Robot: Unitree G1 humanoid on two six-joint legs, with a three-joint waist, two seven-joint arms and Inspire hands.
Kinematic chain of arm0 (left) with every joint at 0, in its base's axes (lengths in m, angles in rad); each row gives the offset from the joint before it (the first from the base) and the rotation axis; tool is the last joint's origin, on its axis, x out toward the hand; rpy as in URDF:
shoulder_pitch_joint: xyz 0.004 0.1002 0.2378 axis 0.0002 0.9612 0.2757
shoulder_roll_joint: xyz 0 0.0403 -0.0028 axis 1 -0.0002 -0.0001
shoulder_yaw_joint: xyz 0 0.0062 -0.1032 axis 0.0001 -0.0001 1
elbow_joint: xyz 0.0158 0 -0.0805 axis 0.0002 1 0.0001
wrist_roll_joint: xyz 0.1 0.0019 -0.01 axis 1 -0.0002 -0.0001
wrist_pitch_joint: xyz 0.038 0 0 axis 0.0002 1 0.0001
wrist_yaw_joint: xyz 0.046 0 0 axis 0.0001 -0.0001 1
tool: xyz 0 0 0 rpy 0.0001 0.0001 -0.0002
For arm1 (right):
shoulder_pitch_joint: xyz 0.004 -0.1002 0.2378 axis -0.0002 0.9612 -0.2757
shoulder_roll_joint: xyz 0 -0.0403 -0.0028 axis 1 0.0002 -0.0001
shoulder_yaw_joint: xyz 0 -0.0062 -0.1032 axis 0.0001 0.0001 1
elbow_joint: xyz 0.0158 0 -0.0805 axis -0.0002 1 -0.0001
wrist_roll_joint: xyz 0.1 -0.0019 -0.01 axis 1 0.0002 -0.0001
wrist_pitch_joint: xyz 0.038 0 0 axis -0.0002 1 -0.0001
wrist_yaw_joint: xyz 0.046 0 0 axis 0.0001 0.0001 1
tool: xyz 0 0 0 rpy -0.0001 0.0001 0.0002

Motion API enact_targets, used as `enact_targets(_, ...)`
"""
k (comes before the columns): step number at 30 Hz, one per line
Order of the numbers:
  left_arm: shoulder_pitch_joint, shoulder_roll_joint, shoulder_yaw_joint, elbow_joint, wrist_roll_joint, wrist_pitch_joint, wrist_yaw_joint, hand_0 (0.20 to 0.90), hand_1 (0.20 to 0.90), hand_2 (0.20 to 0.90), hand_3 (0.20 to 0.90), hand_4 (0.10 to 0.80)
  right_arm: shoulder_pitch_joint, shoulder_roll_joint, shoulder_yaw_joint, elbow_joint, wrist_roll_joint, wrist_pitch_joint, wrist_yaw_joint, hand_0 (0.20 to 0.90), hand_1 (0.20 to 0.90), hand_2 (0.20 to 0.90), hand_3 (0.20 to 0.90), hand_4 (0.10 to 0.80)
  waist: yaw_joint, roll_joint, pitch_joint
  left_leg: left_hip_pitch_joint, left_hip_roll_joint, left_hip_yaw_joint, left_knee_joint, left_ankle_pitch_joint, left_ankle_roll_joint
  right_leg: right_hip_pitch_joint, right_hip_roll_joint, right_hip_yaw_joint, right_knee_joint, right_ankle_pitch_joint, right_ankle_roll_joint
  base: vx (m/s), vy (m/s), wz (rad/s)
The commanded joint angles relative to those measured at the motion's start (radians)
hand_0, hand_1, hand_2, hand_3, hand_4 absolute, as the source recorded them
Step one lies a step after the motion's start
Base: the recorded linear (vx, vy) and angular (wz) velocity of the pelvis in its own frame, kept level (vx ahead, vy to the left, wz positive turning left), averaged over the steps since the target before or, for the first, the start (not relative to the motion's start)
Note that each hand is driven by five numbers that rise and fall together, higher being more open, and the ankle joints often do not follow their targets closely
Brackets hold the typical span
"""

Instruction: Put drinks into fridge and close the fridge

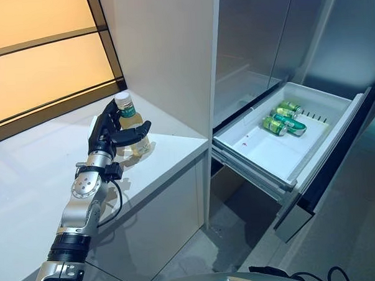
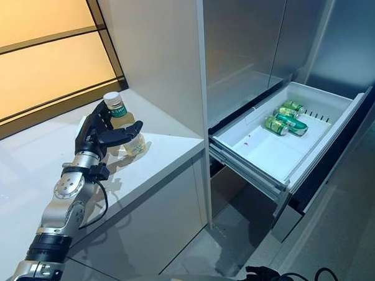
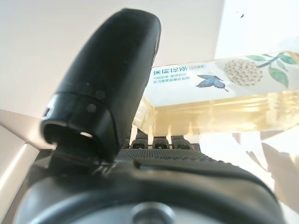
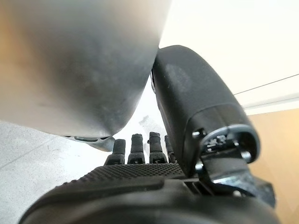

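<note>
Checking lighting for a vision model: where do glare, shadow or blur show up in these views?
Left eye view: bottle by the left hand casts a shadow on the white counter; the open fridge drawer is evenly lit. Left wrist view: background washed out behind the bottle. Right wrist view: right hand close, surroundings blurred.

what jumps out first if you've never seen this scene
The left hand open around a pale bottle standing on the white counter, near the wall. To the right, the fridge drawer is pulled wide open, with green cans lying at its far end.
</note>
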Motion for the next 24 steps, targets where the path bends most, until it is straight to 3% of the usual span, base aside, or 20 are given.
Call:
enact_targets(1,-0.170,0.069,0.038,0.005,-0.026,-0.111,0.021,0.733,0.733,0.733,0.705,0.605,-0.006,-0.006,0.043,0.022,-0.054,-0.004,0.019,0.900,0.900,0.900,0.900,0.800,-0.018,-0.035,-0.004,0.014,-0.105,0.056,0.006,-0.081,0.096,0.002,0.050,0.045,0.010,-0.011,-0.045,0.000,0.000,0.00)
enact_targets(2,-0.172,0.070,0.038,0.006,-0.030,-0.118,0.026,0.608,0.608,0.608,0.560,0.460,-0.007,-0.008,0.044,0.022,-0.054,-0.005,0.020,0.900,0.900,0.900,0.900,0.800,-0.019,-0.035,-0.003,0.014,-0.105,0.056,0.006,-0.082,0.095,0.003,0.050,0.045,0.010,-0.012,-0.045,0.000,0.000,0.00)
enact_targets(3,-0.174,0.067,0.038,0.006,-0.034,-0.126,0.031,0.547,0.547,0.547,0.488,0.388,-0.006,-0.007,0.045,0.020,-0.057,-0.004,0.021,0.900,0.900,0.900,0.900,0.800,-0.020,-0.035,-0.003,0.015,-0.106,0.057,0.006,-0.082,0.096,0.003,0.050,0.046,0.010,-0.012,-0.044,0.000,0.000,0.00)
enact_targets(5,-0.180,0.058,0.041,-0.001,-0.061,-0.160,0.047,0.300,0.300,0.300,0.200,0.100,-0.007,-0.007,0.050,0.021,-0.062,-0.005,0.024,0.900,0.900,0.900,0.900,0.800,-0.021,-0.035,-0.004,0.014,-0.107,0.055,0.006,-0.082,0.096,0.003,0.050,0.048,0.010,-0.012,-0.045,0.000,0.000,0.00)
enact_targets(17,-0.166,0.008,0.056,-0.048,-0.071,-0.218,0.045,0.300,0.300,0.300,0.200,0.100,-0.006,0.009,0.068,0.008,-0.061,-0.013,0.021,0.900,0.900,0.900,0.900,0.800,-0.017,-0.039,-0.006,0.015,-0.107,0.048,0.006,-0.085,0.096,0.006,0.051,0.048,0.010,-0.015,-0.049,0.000,0.000,0.00)
enact_targets(20,-0.171,0.007,0.050,-0.062,-0.157,-0.238,-0.001,0.300,0.300,0.300,0.200,0.100,-0.008,0.004,0.072,-0.010,-0.050,-0.030,0.022,0.900,0.900,0.900,0.900,0.800,-0.015,-0.040,-0.007,0.015,-0.108,0.046,0.006,-0.085,0.096,0.006,0.051,0.047,0.010,-0.015,-0.048,0.000,0.000,0.00)
enact_targets(21,-0.171,-0.012,0.052,-0.095,-0.305,-0.234,-0.057,0.300,0.300,0.300,0.200,0.100,-0.011,-0.004,0.076,-0.050,-0.022,-0.053,0.031,0.900,0.900,0.900,0.900,0.800,-0.015,-0.041,-0.006,0.015,-0.107,0.043,0.006,-0.084,0.095,0.007,0.051,0.048,0.010,-0.014,-0.048,0.000,0.000,0.00)
enact_targets(24,-0.152,-0.085,0.059,-0.162,-0.480,-0.245,-0.138,0.300,0.300,0.300,0.200,0.100,-0.013,0.002,0.084,-0.235,-0.003,-0.039,0.030,0.900,0.900,0.900,0.900,0.800,-0.019,-0.041,-0.001,0.016,-0.107,0.038,0.006,-0.082,0.095,0.007,0.050,0.050,0.010,-0.009,-0.052,0.000,0.000,0.00)
